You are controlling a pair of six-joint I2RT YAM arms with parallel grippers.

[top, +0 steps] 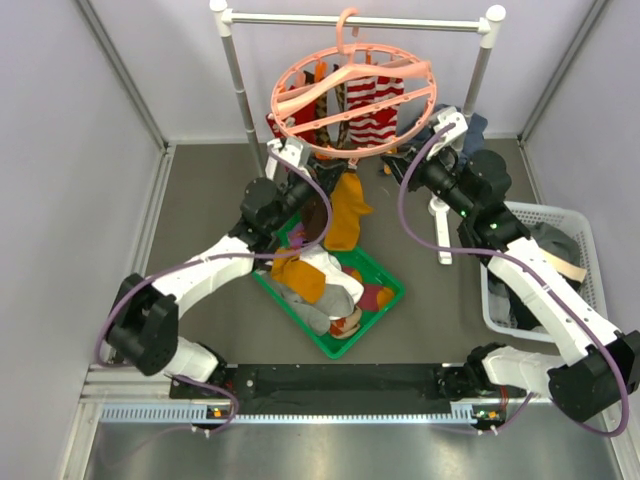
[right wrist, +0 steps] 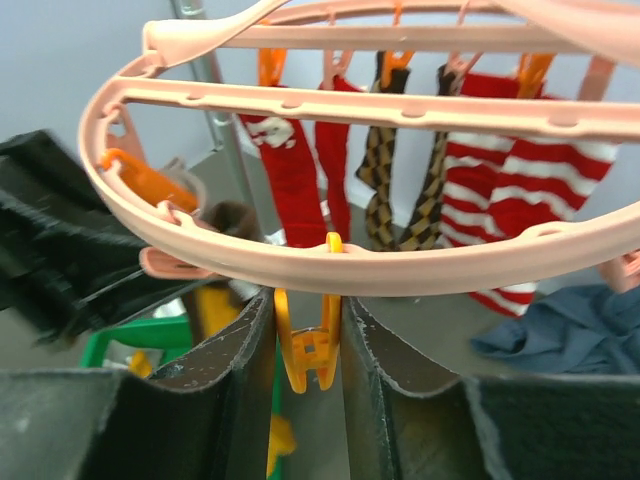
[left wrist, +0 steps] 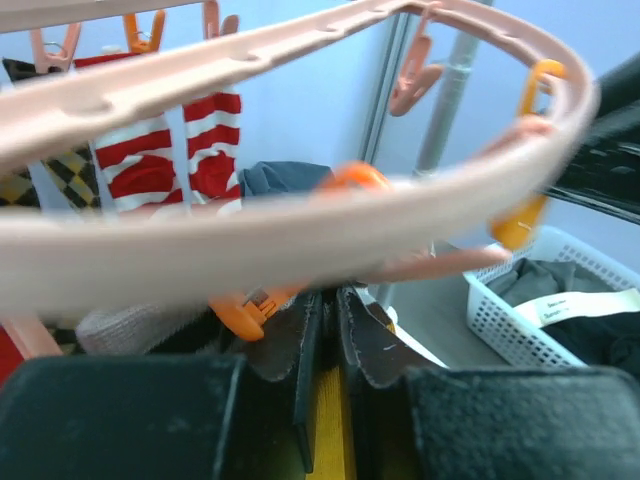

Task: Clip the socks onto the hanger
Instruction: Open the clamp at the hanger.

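The salmon-pink ring hanger [top: 352, 95] hangs from the rail, with red, checked and red-and-white striped socks [top: 375, 110] clipped at its back. My left gripper [top: 290, 155] is just under the middle of the ring's front edge, shut on a mustard orange sock [top: 345, 215] that hangs down from it. In the left wrist view the yellow fabric [left wrist: 340, 420] sits pinched between the fingers, under the ring [left wrist: 300, 230] and beside an orange clip [left wrist: 245, 310]. My right gripper [top: 440, 128] is at the ring's right edge. Its fingers [right wrist: 235, 360] press both sides of an orange clip [right wrist: 308, 350] under the ring [right wrist: 350, 265].
A green tray [top: 368, 323] with several loose socks lies on the floor under the hanger. A white basket [top: 550, 210] with dark garments stands at the right. The silver rail [top: 300, 18] and its posts stand behind. A blue cloth [right wrist: 570, 330] lies by the right post.
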